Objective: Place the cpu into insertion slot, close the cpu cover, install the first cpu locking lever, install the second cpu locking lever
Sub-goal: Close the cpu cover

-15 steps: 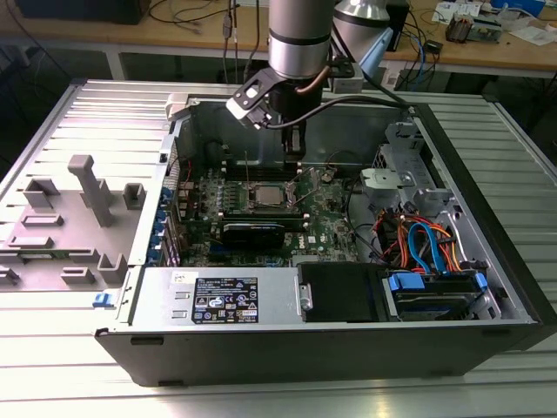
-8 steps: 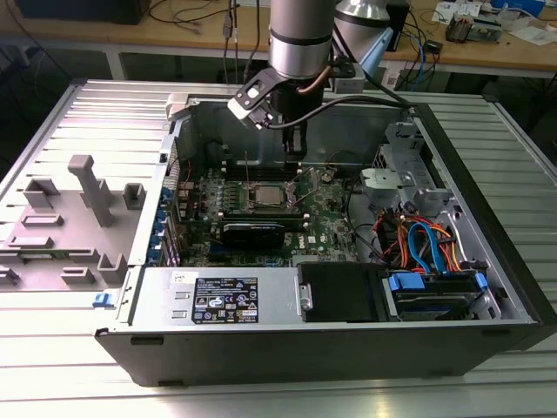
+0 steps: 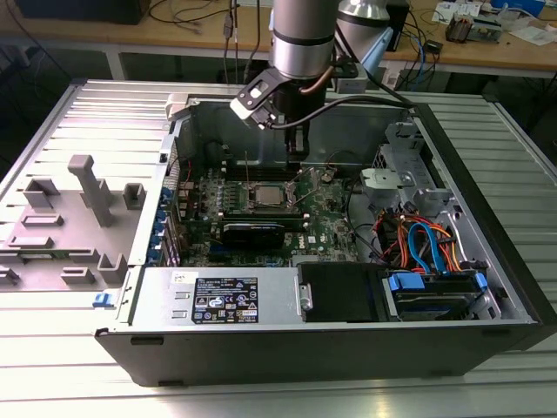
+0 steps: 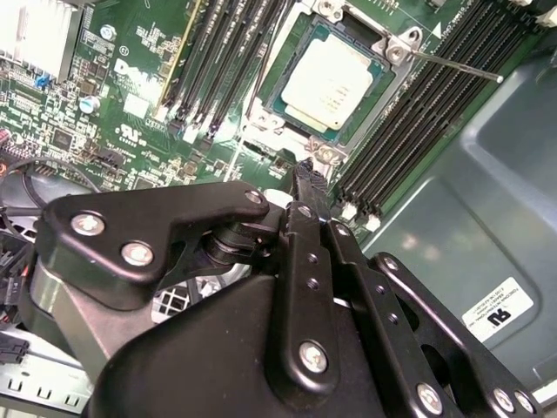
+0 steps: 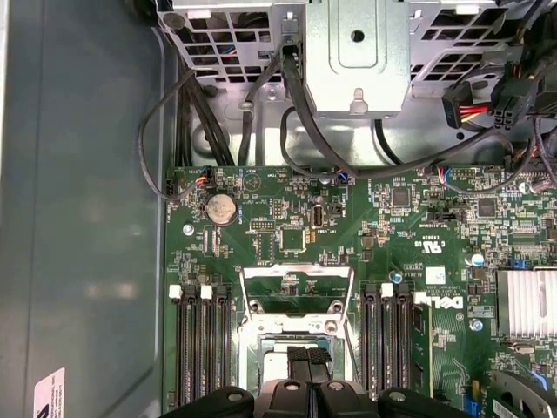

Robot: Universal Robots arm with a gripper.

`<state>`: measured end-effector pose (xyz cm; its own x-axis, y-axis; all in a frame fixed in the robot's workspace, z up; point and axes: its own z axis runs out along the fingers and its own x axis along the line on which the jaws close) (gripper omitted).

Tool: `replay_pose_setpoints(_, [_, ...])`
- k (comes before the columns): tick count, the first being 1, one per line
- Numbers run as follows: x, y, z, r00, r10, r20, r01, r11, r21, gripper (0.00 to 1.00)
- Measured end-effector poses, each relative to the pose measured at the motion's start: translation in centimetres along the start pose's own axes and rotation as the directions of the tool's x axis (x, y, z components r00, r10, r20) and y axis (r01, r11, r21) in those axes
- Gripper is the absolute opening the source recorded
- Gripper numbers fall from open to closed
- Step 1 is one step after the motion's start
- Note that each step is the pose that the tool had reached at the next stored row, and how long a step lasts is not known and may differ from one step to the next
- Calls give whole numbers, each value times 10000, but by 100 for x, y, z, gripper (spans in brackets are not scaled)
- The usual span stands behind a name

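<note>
Hovering empty with jaws pressed together near the raised cpu cover (image 5: 296, 271), the gripper (image 4: 306, 174) may slip and scratch the seated cpu (image 4: 335, 77)

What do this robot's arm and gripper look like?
Arm: silver-grey cylindrical links, with a black cable looping off the wrist. Gripper: matte black linkage bars dotted with silver screw heads, narrowing to slim tips.
</note>
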<state>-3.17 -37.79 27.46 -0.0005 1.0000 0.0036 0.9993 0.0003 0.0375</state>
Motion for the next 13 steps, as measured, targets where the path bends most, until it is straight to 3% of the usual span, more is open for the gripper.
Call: replay_pose_setpoints(13, [0,47,2,10000,0,0,0,10000,0,11])
